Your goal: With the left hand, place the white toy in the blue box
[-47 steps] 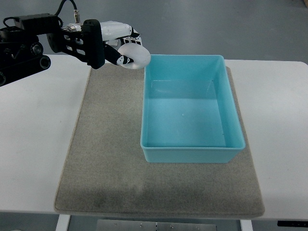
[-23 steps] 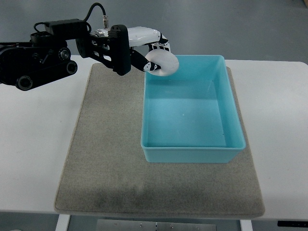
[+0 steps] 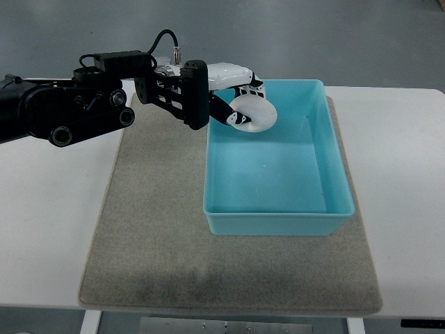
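Box (image 3: pixel 334 209) on mat (image 3: pixel 153 229), mat on table (image 3: pixel 42 229)

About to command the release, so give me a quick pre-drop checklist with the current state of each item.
1. Left hand grips the white toy: ok, fingers curled around it.
2. Toy is over the blue box opening: ok, it sits inside the far-left corner in the picture, past the rim.
3. Landing area in the box free: ok, the floor shows nothing inside.
4. Height of toy above the box floor: cannot tell from this steep view.
5. Box sits squarely on the grey mat: ok.
6. Right hand out of the way: ok, not in view.
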